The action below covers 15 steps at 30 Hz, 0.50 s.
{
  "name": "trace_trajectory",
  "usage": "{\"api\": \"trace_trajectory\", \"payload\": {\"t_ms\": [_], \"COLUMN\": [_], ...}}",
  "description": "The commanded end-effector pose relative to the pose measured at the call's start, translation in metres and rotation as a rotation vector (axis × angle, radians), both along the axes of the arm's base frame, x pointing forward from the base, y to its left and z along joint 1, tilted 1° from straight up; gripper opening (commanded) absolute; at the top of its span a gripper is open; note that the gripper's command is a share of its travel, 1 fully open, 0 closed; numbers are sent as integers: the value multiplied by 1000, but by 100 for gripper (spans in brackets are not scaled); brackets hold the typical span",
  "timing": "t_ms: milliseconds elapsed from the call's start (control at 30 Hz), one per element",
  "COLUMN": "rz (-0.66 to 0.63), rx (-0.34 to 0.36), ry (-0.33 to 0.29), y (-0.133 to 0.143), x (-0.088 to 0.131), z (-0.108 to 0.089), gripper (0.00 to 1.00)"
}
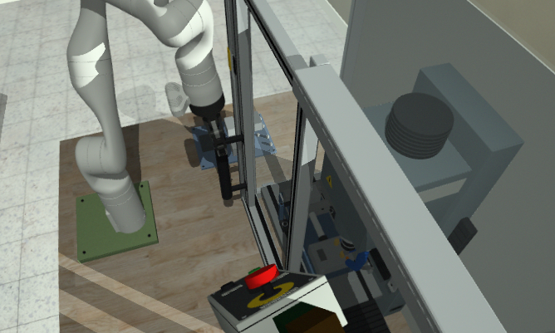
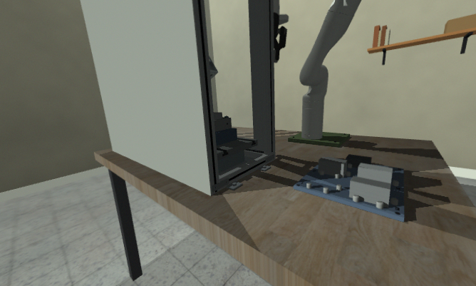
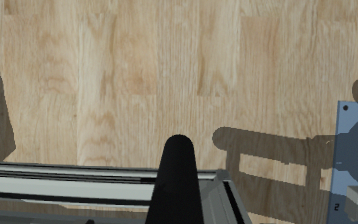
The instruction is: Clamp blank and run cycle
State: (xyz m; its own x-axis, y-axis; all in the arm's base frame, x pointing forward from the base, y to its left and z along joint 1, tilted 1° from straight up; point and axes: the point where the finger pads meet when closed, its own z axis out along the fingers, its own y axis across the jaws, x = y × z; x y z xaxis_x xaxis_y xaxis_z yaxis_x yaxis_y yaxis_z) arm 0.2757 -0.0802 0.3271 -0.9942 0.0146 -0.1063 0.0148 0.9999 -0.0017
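My gripper (image 1: 220, 143) (image 3: 179, 218) is open around the upper part of the black door handle (image 1: 225, 181) (image 3: 178, 172); the handle stands between the spread fingers. The handle is on the robot side of the guard; I cannot tell whether the door is fully shut. On the blue plate (image 1: 208, 163) (image 2: 342, 198) (image 3: 342, 125) stand a dark block (image 2: 359, 160), a mid-grey block (image 2: 332, 167) and two light grey blocks, one nearer (image 2: 370, 192) and one behind (image 2: 375, 171). The vise inside the guard is partly hidden; its bars and work stop are not clear.
The control column (image 1: 233, 303) carries a red button (image 1: 261, 277), a green button (image 1: 253, 271) mostly hidden behind it and a black knob (image 1: 228, 286). Guard posts and a top beam (image 1: 374, 164) stand close to the gripper. The green robot base (image 1: 91, 243) is behind the handle.
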Motion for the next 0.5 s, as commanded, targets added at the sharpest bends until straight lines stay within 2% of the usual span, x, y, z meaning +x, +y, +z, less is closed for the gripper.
{"api": "trace_trajectory", "payload": {"t_ms": [0,133,300,467], "rz": [0,0,-2,-2], "rx": [0,0,14,14], "ry": [-1,-1,0,0], "y": [0,0,0,0], "x": [0,0,-30,-30], "z": [0,0,0,0], "gripper": [80,80,80,80]}}
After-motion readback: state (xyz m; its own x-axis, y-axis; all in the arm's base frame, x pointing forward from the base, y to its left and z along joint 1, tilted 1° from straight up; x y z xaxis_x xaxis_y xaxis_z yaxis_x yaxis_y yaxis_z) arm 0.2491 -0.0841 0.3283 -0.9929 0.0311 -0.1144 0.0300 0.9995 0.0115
